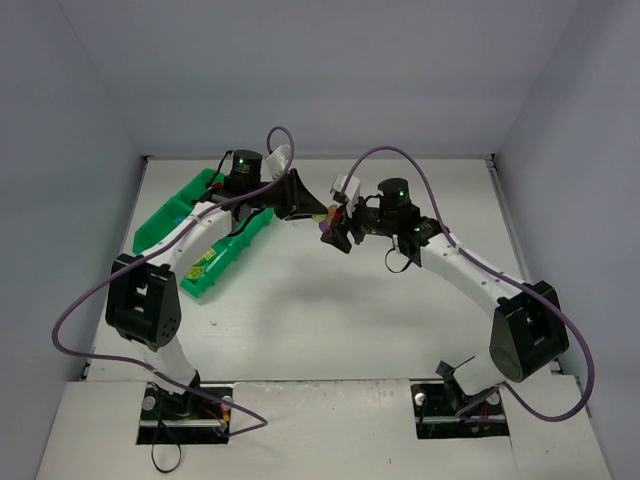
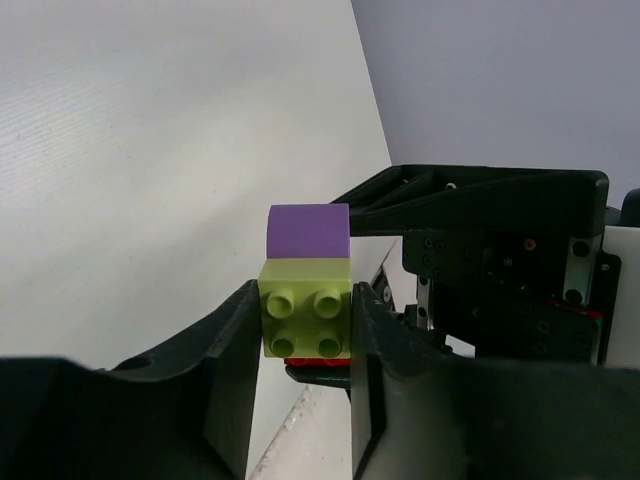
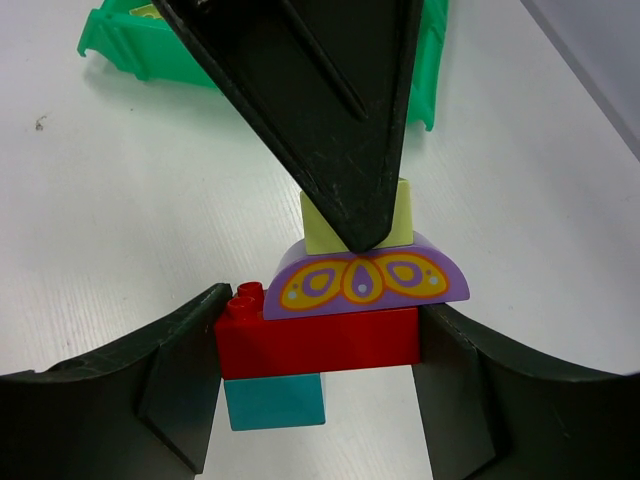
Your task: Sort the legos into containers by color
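While right pincer [image 3: 318,352] clamps the red brick [image 3: 320,340], left pincer [image 2: 305,335] clamps yellow-green brick [image 2: 306,305].

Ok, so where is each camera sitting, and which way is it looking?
Top external: high behind the bases, looking down on the table and green tray; left arm and right arm show whole.
Left wrist: on the left arm, looking sideways over the table; its left hand clamps a yellow-green brick.
Right wrist: on the right arm, facing the tray; its right hand clamps a red brick.
Shared: both wrist views show the purple piece.
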Controlling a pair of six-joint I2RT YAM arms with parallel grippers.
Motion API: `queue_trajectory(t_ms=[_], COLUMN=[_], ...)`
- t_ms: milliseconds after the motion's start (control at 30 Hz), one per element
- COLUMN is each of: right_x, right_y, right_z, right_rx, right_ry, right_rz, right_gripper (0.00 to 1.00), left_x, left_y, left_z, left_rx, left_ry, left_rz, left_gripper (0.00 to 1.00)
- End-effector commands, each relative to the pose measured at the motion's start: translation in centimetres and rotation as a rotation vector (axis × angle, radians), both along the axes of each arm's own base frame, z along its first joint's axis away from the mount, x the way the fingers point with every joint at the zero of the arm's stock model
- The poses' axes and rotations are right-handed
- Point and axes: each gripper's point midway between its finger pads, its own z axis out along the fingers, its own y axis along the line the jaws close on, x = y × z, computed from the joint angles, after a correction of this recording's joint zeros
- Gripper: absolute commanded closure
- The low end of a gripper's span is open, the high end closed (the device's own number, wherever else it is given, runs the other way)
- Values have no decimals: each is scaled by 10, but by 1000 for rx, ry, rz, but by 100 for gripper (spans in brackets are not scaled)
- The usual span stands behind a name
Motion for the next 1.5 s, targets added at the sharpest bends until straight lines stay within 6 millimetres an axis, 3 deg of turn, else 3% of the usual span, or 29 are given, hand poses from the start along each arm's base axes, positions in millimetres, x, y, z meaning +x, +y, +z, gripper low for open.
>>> queue_trajectory(t_ms=[0, 33, 133, 333, 667, 767, 800, 833, 900, 933, 1067, 1233, 1300, 1467], right_x=[-1, -2, -2, -7, -7, -7, -7, -7, -7, -6, -7, -8, -7, -8], right_y=[8, 6, 3, -5, -7, -6, -5, -6, -6, -6, -5, -2, -1, -2], right_z=[30, 26, 17, -1, -4, -3, -1, -1, 1, 1, -1, -1, 2, 1], right_rx=[59, 54, 38, 10, 8, 10, 12, 13, 15, 14, 13, 17, 19, 15], right_ry=[-87, -81, -72, -54, -48, -44, -49, -49, -50, -49, -44, -39, -44, -41], right_rz=[30, 27, 17, -3, -8, -5, -5, -7, -7, -9, -1, 15, 18, 19], right_gripper=[91, 92, 93, 94, 94, 94, 94, 94, 94, 94, 94, 94, 94, 94], left_x=[-3, -4, -5, -3, 0, 10, 7, 23, 18, 25, 18, 18, 22, 26], left_y=[-6, -5, 0, 20, 58, 90, 104, 135, 171, 203, 262, 283, 288, 293], left_z=[34, 37, 38, 46, 47, 44, 36, 23, 0, -14, -53, -97, -104, -122], left_rx=[-54, -52, -33, -11, 2, 56, 110, 213, 372, 492, 701, 805, 821, 864], left_ry=[-126, -140, -147, -164, -146, -156, -134, -126, -78, -58, 38, 145, 160, 211], left_rz=[-53, -55, -50, -36, 4, 106, 151, 288, 396, 519, 697, 751, 777, 777], left_gripper=[86, 94, 100, 100, 100, 100, 100, 100, 96, 94, 93, 91, 88, 61])
